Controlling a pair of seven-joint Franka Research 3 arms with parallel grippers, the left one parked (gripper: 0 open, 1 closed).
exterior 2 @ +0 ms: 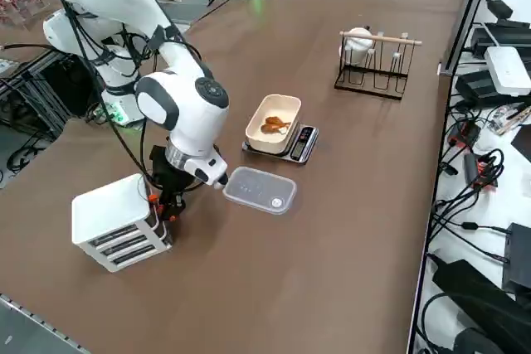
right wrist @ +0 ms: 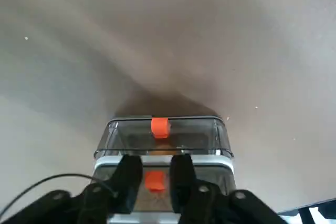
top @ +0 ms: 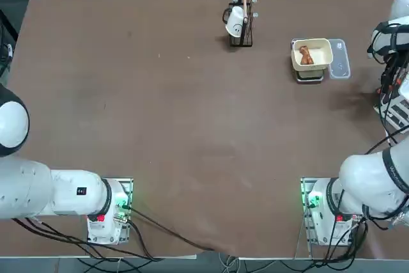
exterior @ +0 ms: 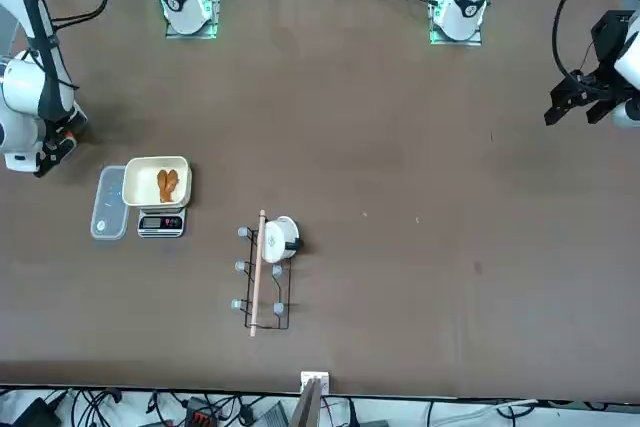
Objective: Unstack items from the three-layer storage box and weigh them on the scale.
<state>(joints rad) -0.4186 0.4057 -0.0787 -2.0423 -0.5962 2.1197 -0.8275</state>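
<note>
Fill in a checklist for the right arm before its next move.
- Storage box standing upright on the table: ok.
- Right end effector lined up at the box, one finger to each side of an orange tab: ok.
- Tab firmly gripped: not ok, the fingers look apart.
- Cream tray resting on the scale: ok.
- Brown food pieces inside the tray: ok.
- Weight reading on the scale's display: cannot tell, digits too small.

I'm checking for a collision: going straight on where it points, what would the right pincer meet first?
Probably the orange tab on the storage box's clear drawer front, between the pincer's fingers; exact depth is unclear.
</note>
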